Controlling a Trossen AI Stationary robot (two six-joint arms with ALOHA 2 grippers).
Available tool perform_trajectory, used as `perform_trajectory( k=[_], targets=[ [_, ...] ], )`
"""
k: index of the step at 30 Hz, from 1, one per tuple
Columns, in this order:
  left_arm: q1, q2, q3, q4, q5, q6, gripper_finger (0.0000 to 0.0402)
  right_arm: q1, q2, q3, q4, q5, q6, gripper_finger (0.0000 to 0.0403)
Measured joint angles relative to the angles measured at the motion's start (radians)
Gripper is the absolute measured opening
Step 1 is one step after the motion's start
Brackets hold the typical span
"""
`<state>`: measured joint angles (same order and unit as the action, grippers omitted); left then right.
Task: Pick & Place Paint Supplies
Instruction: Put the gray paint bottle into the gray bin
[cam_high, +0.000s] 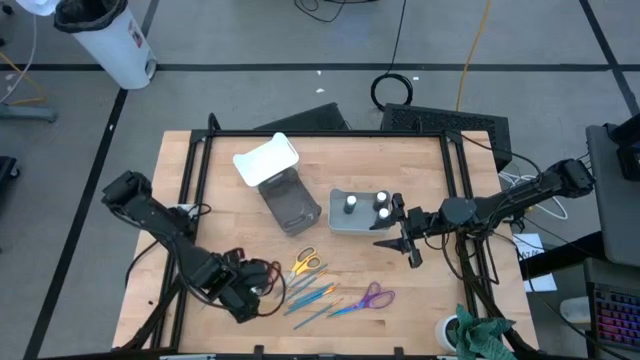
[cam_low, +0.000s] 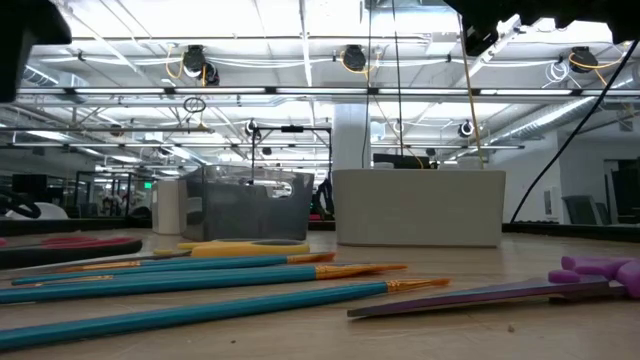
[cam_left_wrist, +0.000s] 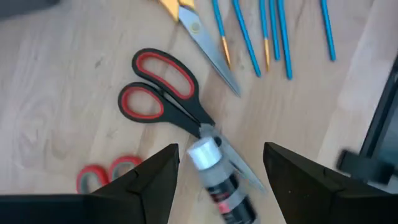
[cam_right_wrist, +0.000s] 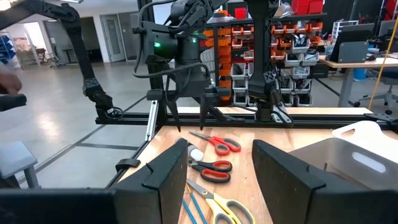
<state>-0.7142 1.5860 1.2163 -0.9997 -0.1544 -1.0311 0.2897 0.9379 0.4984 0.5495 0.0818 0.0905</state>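
A small dark bottle with a white cap (cam_left_wrist: 217, 183) lies on its side on the table, across the blades of red-handled scissors (cam_left_wrist: 163, 93). My left gripper (cam_left_wrist: 221, 152) points down over it, open, with one finger on either side and apart from it. A second red pair (cam_left_wrist: 106, 174) lies close by. Yellow scissors (cam_high: 305, 264), blue brushes (cam_high: 310, 298) and purple scissors (cam_high: 375, 297) lie toward the table's near edge. A grey tray (cam_high: 342, 226) holds three white-capped bottles (cam_high: 350, 203). My right gripper (cam_right_wrist: 219, 146) hovers open and level beside the tray.
A dark grey bin (cam_high: 292, 208) with its white lid open stands at the middle rear of the table. A black frame (cam_high: 300, 133) runs along the table's edges. A green cloth (cam_high: 480, 335) sits at the near right corner.
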Motion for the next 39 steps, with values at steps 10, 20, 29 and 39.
perform_trajectory(
  k=[10, 20, 29, 39],
  targets=[
    [-0.05, -0.001, -0.074, 0.006, 0.133, -0.373, 0.0241, 0.0, 0.0, 0.0, -0.005, 0.0, 0.002, 0.0171],
    [-0.165, -0.001, -0.249, 0.277, 0.23, -0.596, 0.0241, 0.0, 0.0, 0.0, -0.007, 0.0, 0.003, 0.0171],
    [-0.177, -0.002, -0.379, 0.312, 0.235, -0.679, 0.0241, 0.0, 0.0, 0.0, 0.0, 0.0, 0.003, 0.0171],
    [-0.166, -0.01, -0.377, 0.449, 0.252, -0.346, 0.0241, 0.0, 0.0, 0.0, 0.0, 0.0, 0.002, 0.0171]
  ],
)
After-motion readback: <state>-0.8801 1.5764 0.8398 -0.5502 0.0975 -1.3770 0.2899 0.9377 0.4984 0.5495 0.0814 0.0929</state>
